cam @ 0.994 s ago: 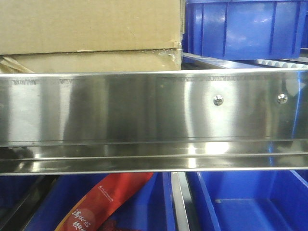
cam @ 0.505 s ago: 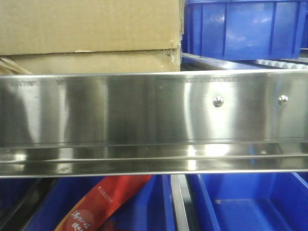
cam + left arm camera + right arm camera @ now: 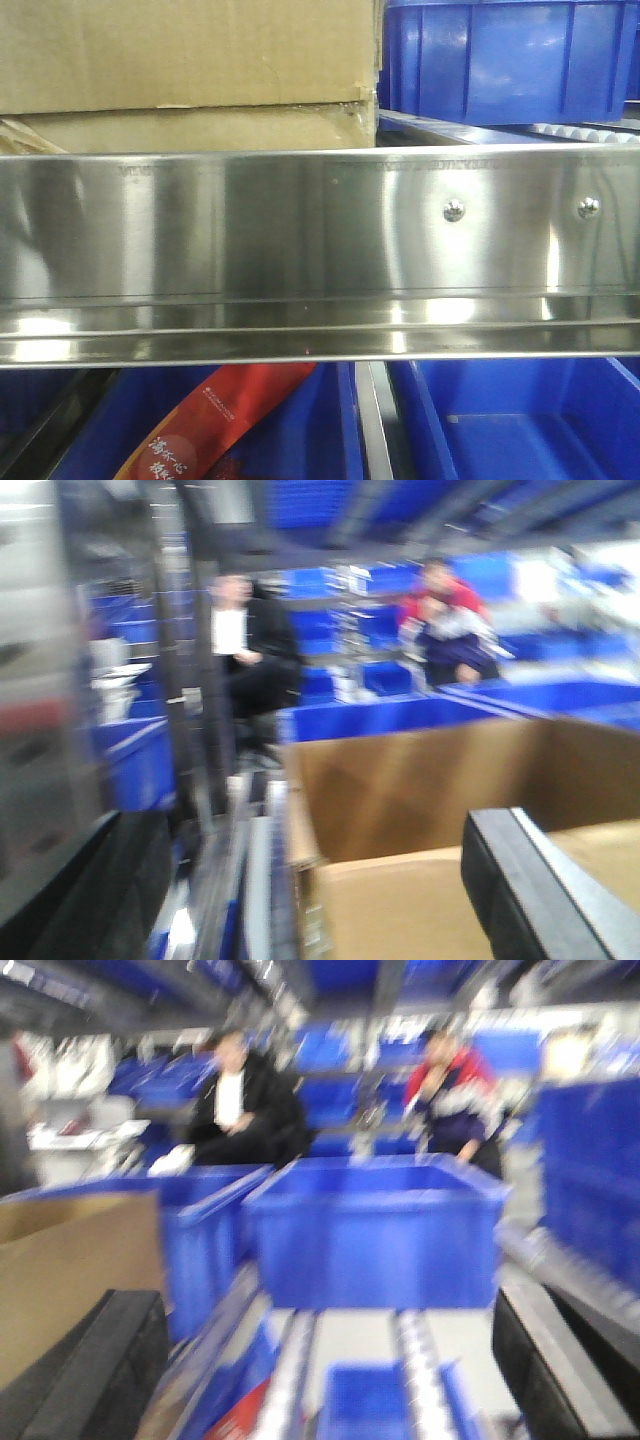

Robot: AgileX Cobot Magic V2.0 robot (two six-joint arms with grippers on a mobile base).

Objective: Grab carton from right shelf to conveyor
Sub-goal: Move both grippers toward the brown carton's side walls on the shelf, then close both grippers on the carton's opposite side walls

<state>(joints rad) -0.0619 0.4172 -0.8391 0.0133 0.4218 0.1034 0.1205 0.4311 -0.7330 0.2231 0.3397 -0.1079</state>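
Looking through the front camera, I see the cardboard carton on the upper shelf level, with a blue bin just beside it on its right. Directly below the carton runs a stainless steel rail, and below that a red packet lies in a lower blue bin. Both wrist views are blurred. My left gripper has its jaws spread wide, the carton's open corner just ahead of them. My right gripper is spread wide too, right of the carton and facing the blue bin.
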